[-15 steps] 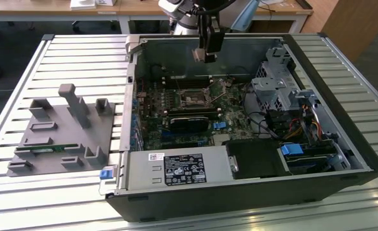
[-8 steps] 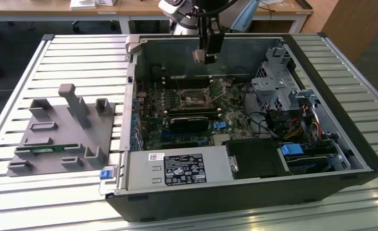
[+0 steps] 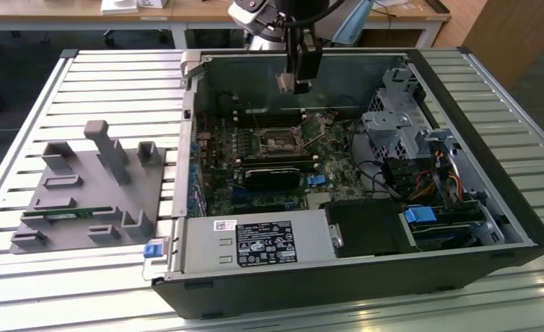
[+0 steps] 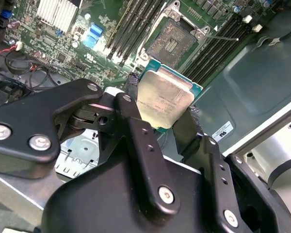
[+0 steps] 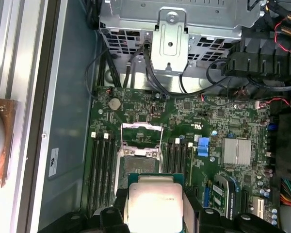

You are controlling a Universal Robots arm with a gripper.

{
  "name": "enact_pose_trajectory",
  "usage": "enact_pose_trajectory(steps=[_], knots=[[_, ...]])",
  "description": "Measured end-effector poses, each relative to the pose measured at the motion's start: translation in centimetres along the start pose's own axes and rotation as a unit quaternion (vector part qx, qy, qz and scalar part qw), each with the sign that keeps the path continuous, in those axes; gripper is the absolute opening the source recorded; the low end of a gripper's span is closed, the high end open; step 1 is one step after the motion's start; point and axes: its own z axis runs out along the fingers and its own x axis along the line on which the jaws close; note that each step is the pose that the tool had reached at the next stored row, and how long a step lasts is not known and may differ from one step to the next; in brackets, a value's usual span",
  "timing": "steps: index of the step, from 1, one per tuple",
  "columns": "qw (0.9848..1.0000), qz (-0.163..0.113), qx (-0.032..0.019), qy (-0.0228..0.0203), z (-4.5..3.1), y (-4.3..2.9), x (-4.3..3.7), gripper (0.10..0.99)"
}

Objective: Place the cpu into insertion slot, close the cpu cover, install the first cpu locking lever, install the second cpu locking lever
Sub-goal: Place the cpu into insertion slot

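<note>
My gripper [image 3: 288,84] hangs over the open computer case, shut on the cpu [image 3: 284,83]. In both wrist views the cpu [image 4: 165,99] [image 5: 154,201] is a square chip with a dull silver top and green rim, pinched by two opposite edges between the black fingers [image 4: 131,97]. The insertion slot [image 5: 138,164] [image 4: 172,41] lies bare on the green motherboard below the chip, and its brownish pin field shows. The cpu cover [image 5: 141,126], a thin metal frame, stands swung open at one side of the slot. From the exterior view the slot [image 3: 277,142] is below and in front of the gripper.
Long black memory slots [image 5: 99,165] flank the socket on both sides. A metal drive cage [image 3: 401,124] and cable bundles fill the exterior view's right of the case, and a power supply [image 3: 253,242] sits at the front. A grey fixture [image 3: 87,187] lies on the slatted table.
</note>
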Motion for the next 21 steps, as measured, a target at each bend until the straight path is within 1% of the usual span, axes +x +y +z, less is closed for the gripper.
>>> enact_pose_trajectory(steps=[7,21], knots=[[1.0000,0.000,0.0000,0.0000,0.36,-0.03,-0.01,0.533],[1.0000,0.000,0.0000,0.0000,1.35,-0.12,-0.02,0.533]])
